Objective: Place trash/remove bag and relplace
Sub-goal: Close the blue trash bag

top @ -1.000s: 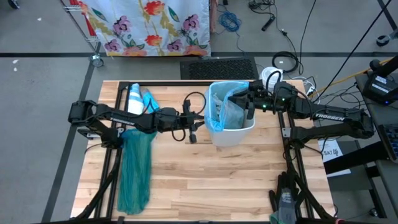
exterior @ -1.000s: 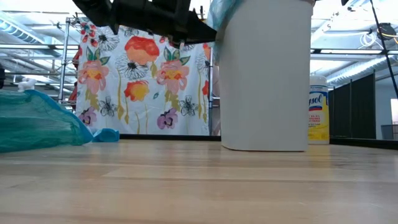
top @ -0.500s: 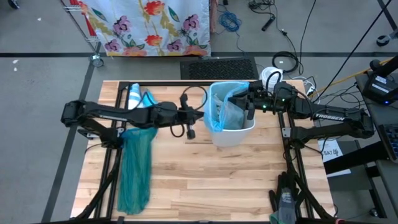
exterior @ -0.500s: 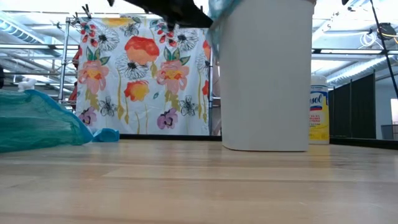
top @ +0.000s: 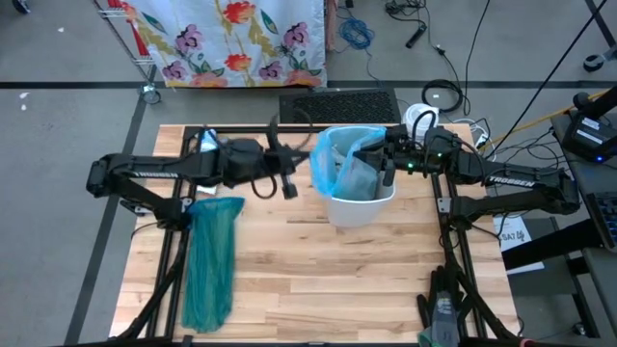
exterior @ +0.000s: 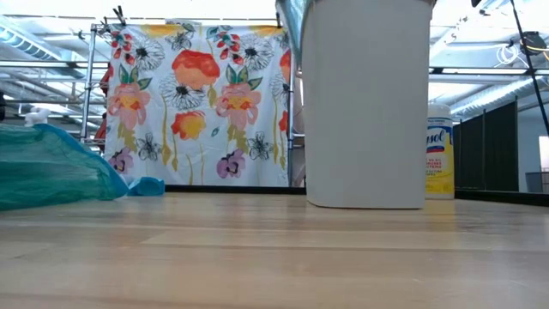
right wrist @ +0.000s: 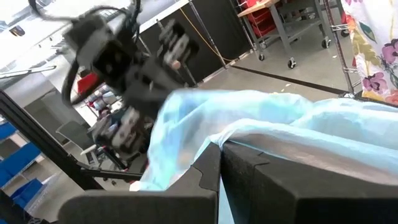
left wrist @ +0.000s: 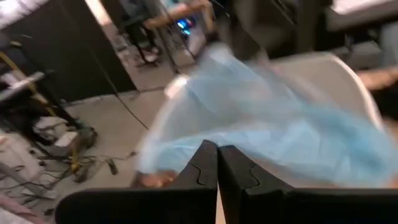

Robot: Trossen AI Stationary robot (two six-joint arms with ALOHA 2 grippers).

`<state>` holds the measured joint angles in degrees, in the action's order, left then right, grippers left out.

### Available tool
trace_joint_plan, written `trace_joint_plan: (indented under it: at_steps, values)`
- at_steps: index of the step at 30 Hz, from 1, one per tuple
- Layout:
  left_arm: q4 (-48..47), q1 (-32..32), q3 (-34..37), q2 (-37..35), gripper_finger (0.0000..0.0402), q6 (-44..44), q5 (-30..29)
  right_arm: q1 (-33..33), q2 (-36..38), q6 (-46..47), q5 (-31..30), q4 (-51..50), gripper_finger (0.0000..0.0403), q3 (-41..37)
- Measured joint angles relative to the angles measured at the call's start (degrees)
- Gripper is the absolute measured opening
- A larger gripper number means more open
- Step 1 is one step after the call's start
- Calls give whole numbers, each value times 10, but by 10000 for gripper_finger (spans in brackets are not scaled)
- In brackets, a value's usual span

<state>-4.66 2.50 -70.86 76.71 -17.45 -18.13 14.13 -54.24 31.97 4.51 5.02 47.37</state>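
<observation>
Pale blue bag [top: 339, 169] lines the white bin [top: 371, 205]. My left gripper [top: 307, 172] reaches level across, shut beside its near rim; my right gripper [top: 378, 156] pinches the far edge.

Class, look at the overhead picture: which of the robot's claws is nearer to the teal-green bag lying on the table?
Left. The left claw is at the bin's left rim, on the teal-green bag's side; the right claw is over the bin's right side, farther away.
</observation>
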Motion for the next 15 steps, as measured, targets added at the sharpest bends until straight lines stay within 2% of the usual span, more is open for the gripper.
trace_joint_plan:
  at_steps: [8,15]
  values:
    - [30,49,-75,15,0,0,61,0,-1,3,1,27,0,-1]
    - [27,60,-115,51,0,1,63,0,7,1,0,86,0,-1]
